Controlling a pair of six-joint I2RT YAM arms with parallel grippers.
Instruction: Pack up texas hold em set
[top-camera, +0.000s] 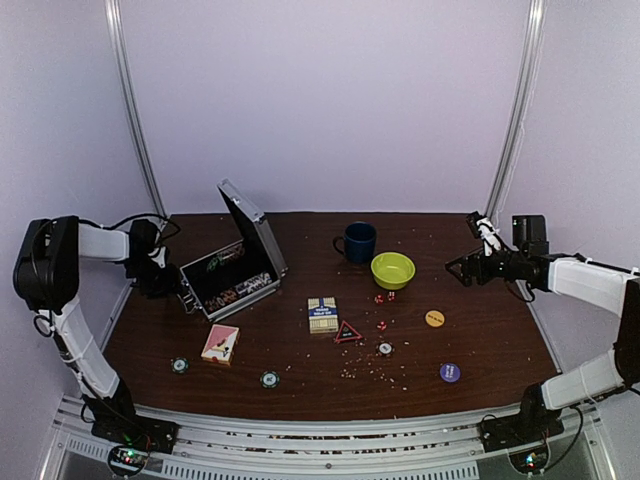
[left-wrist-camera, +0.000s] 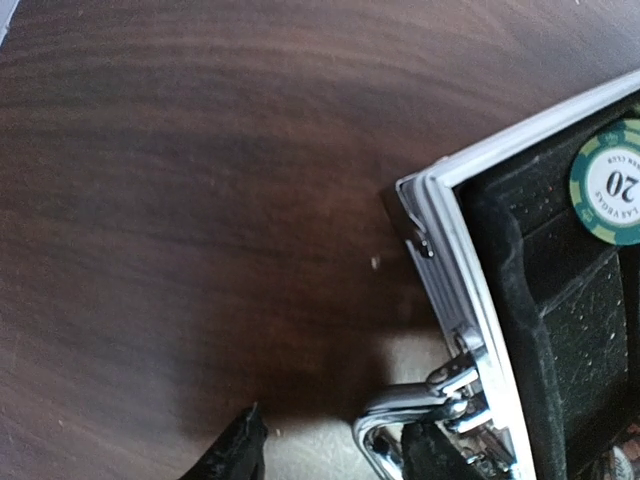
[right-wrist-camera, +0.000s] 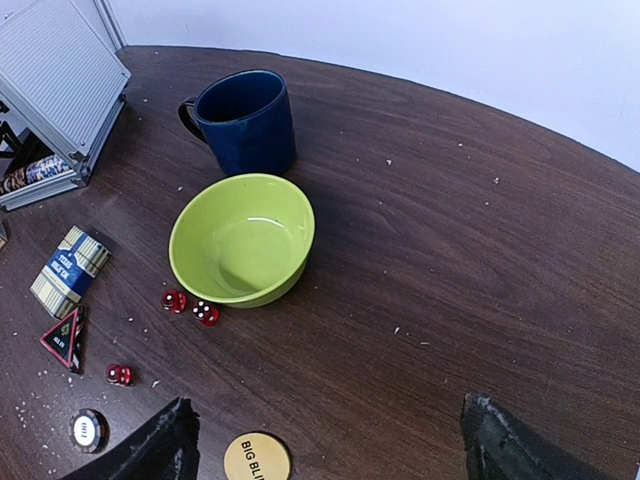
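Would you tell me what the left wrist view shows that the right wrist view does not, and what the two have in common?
Only the left wrist view: the chrome handle and a green chip marked 20 lying inside. Only the right wrist view: the dark blue mug, the yellow-green bowl, three red dice, the blue card box, the red triangle, a yellow Big Blind disc and a loose chip. Both: the open silver case and the dark wooden table.
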